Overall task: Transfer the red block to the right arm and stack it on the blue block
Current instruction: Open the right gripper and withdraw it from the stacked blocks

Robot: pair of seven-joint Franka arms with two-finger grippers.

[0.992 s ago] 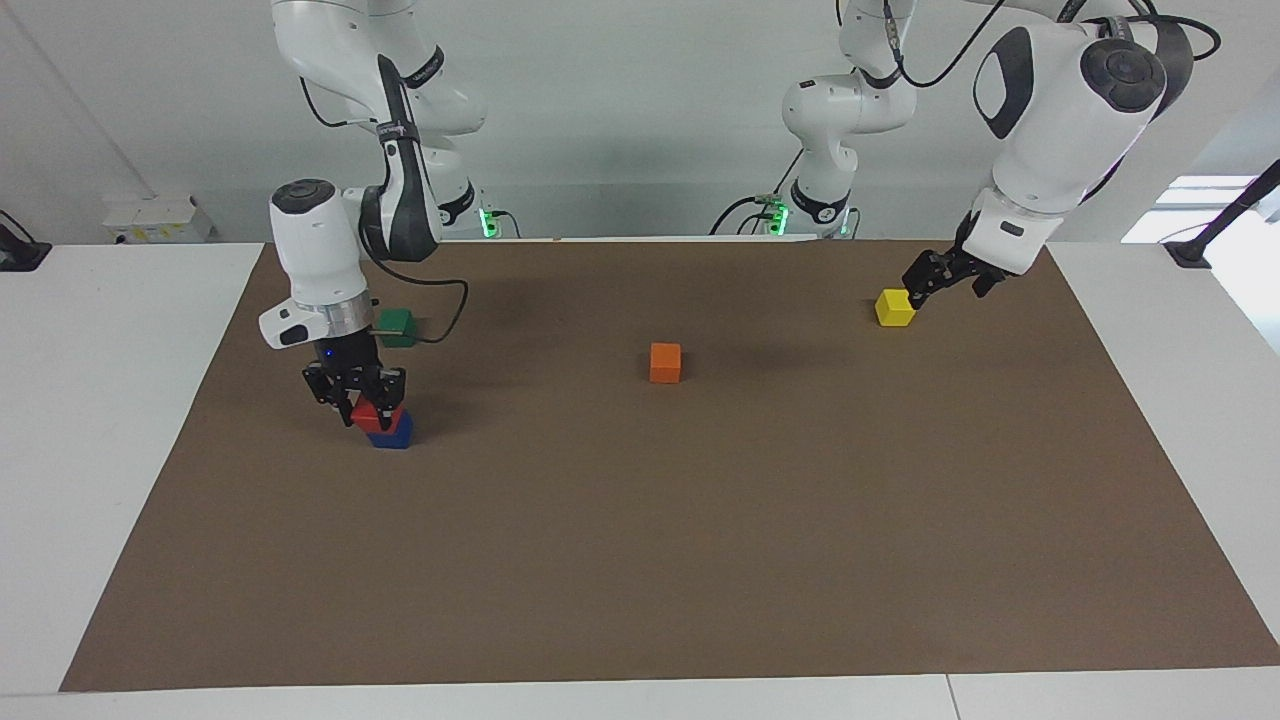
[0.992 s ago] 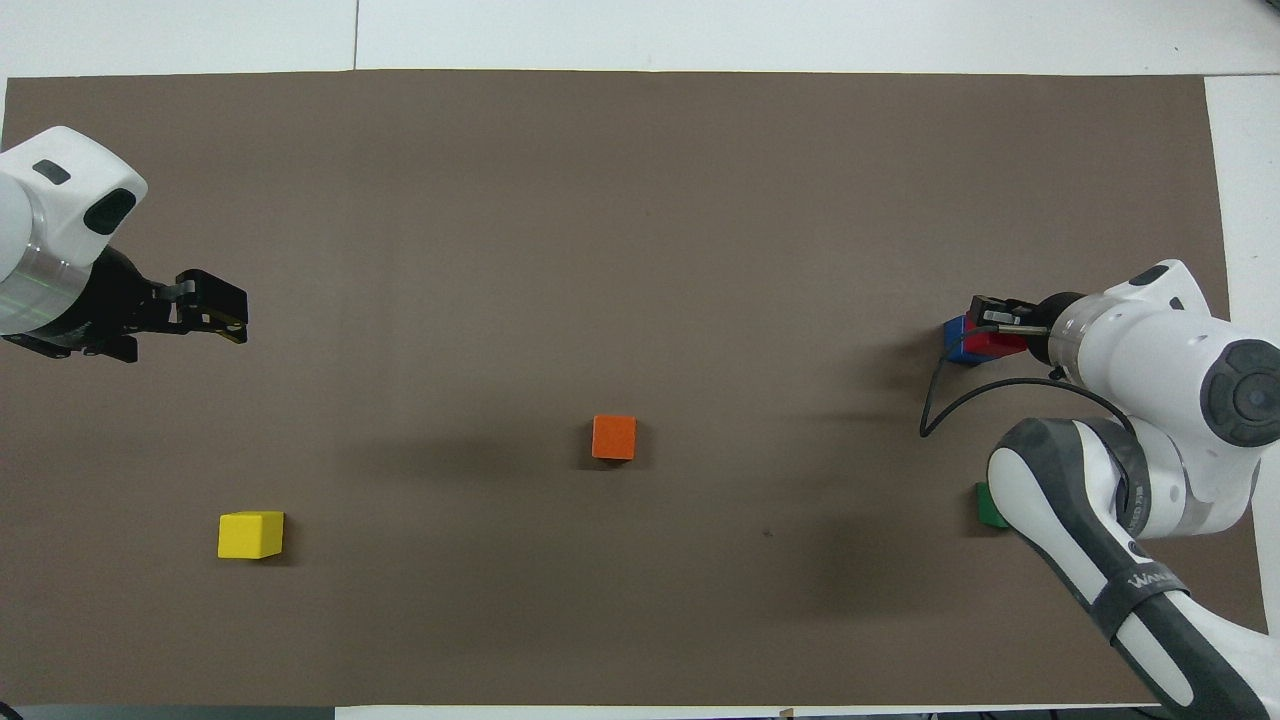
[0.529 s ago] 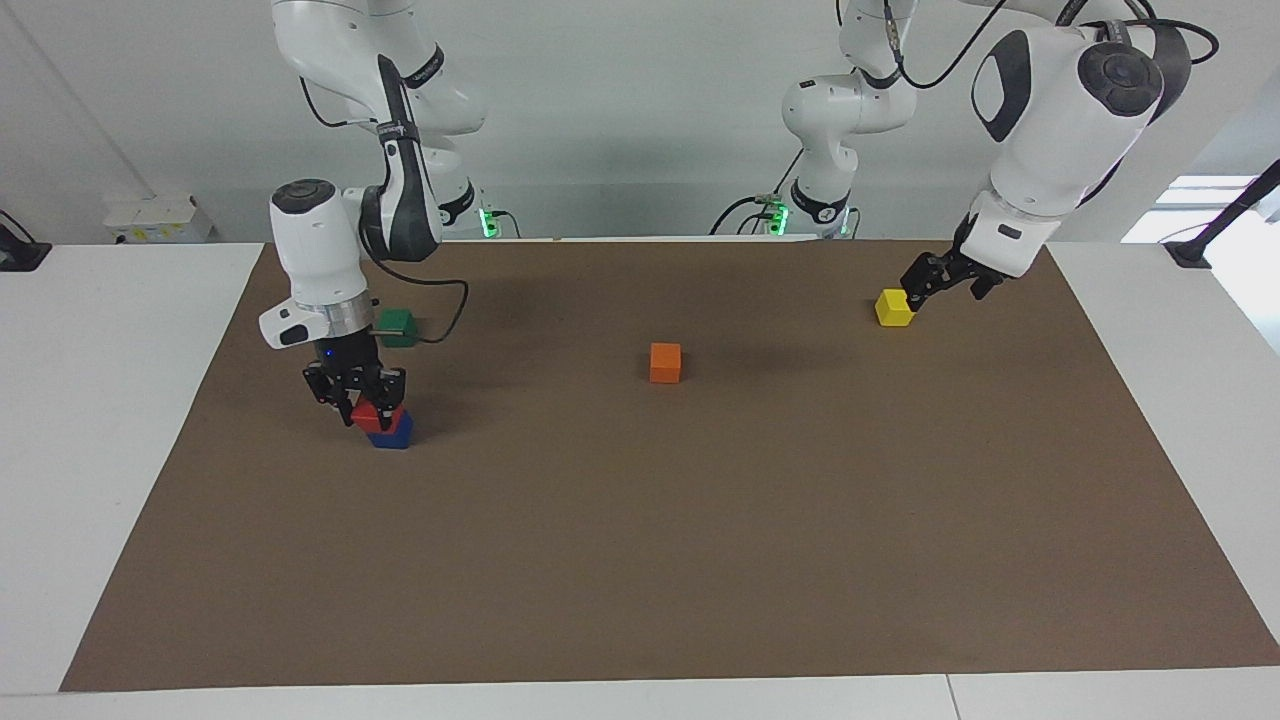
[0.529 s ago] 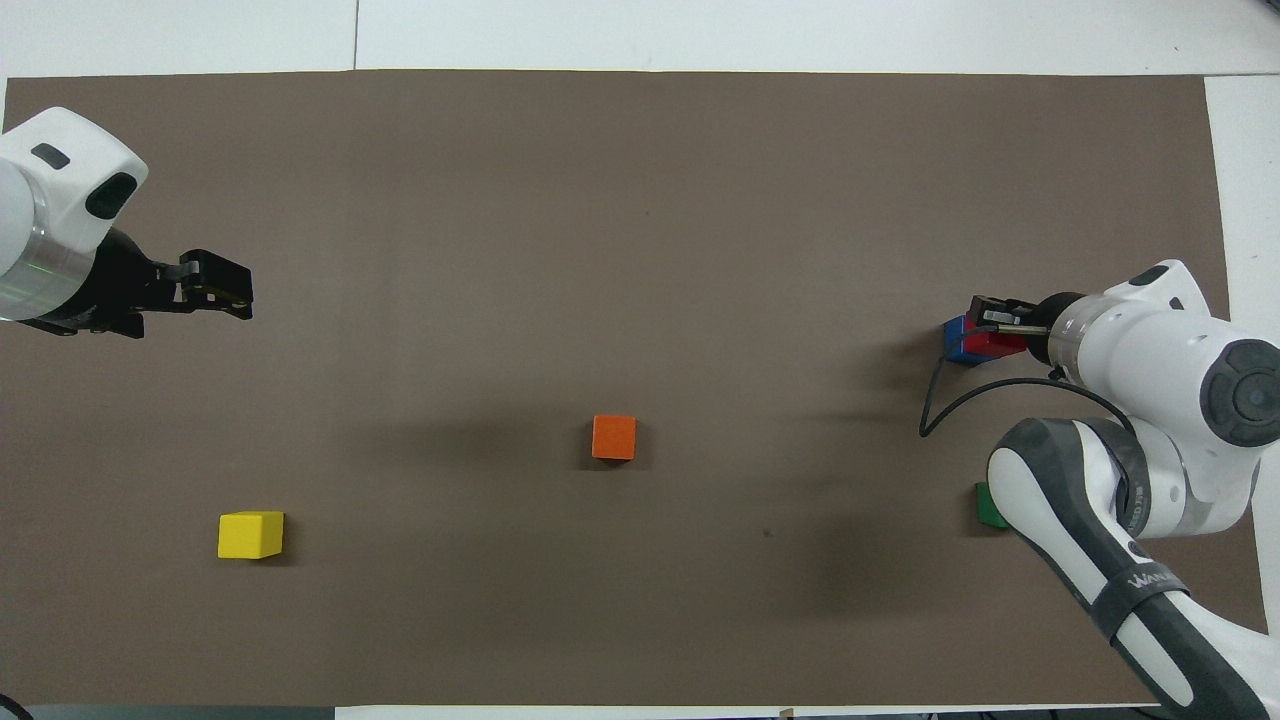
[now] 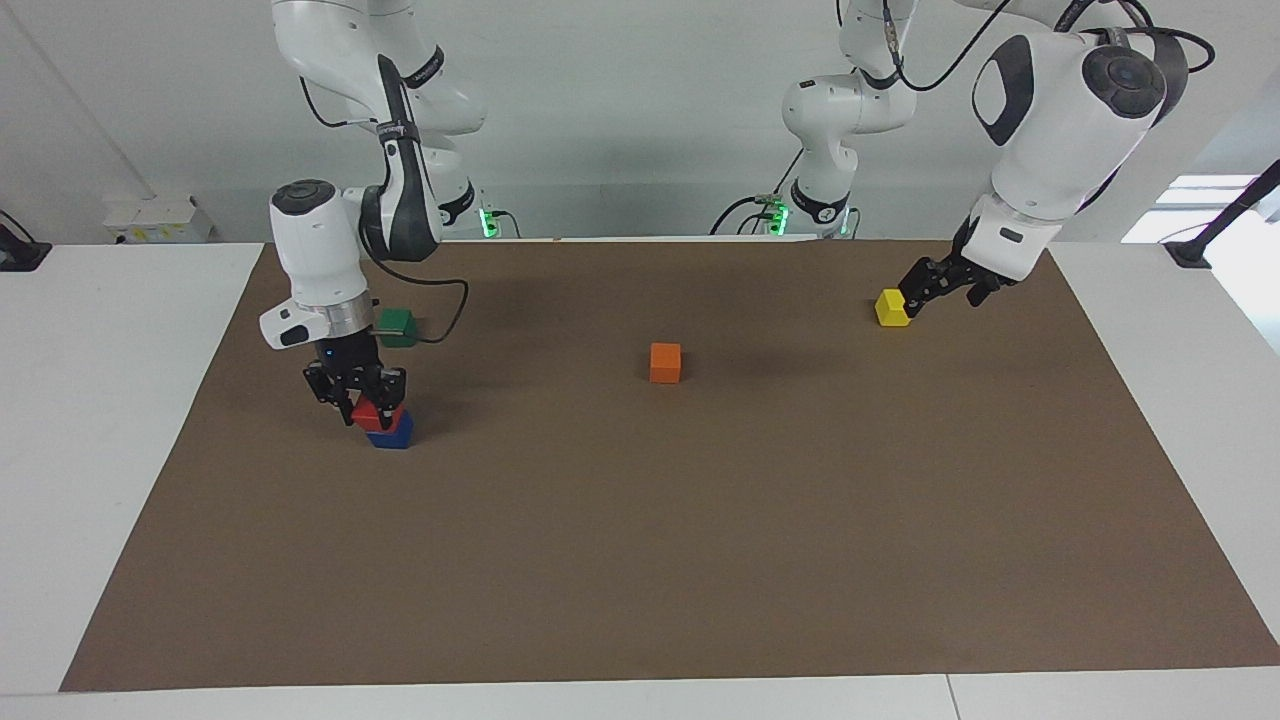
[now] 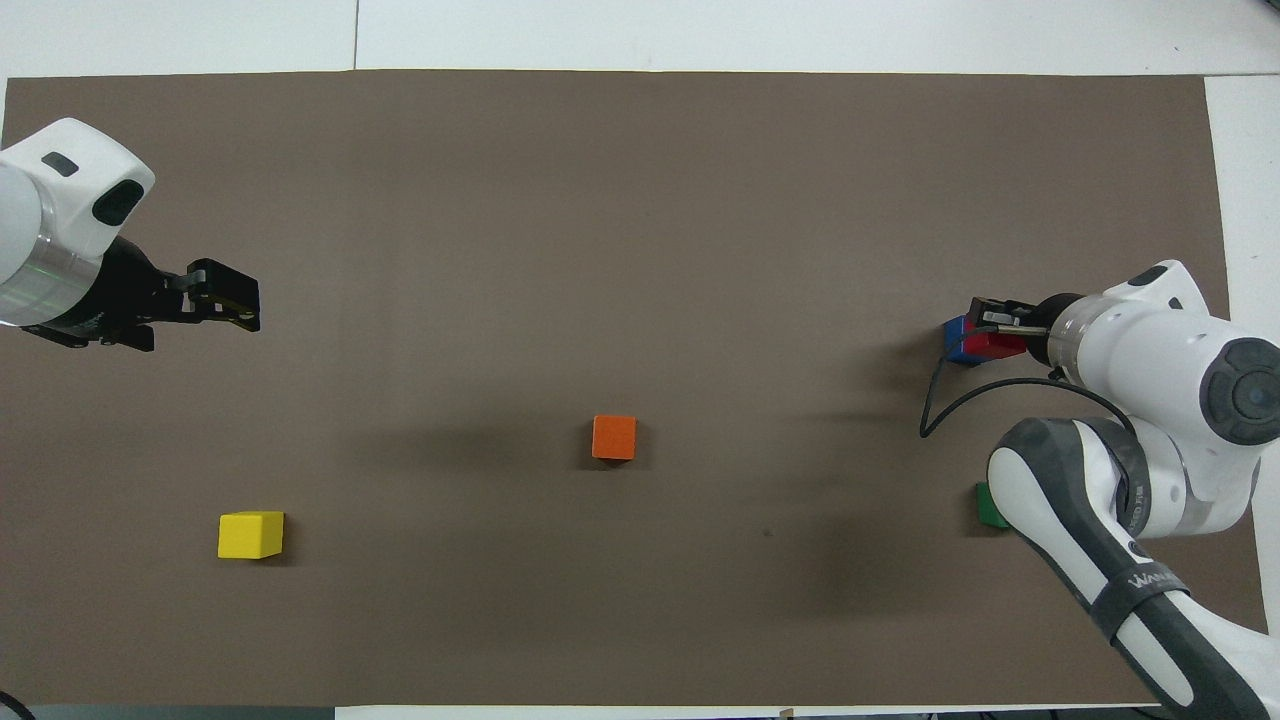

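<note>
The red block (image 5: 378, 413) (image 6: 992, 343) rests on top of the blue block (image 5: 394, 433) (image 6: 955, 340) at the right arm's end of the mat. My right gripper (image 5: 368, 402) (image 6: 990, 322) points down at a slant over the stack, its fingers at the red block's sides, shut on it. My left gripper (image 5: 912, 292) (image 6: 232, 300) hangs open in the air at the left arm's end of the mat, holding nothing, with the yellow block just beside it in the facing view.
A yellow block (image 5: 892, 307) (image 6: 250, 534), an orange block (image 5: 665, 362) (image 6: 614, 437) mid-mat and a green block (image 5: 397, 326) (image 6: 990, 508) lie on the brown mat (image 5: 700, 560). The green block is nearer to the robots than the stack, by the right arm's cable.
The left arm has shifted a little with its gripper still open. The right gripper stays at the red block on the blue block; no movement shows there.
</note>
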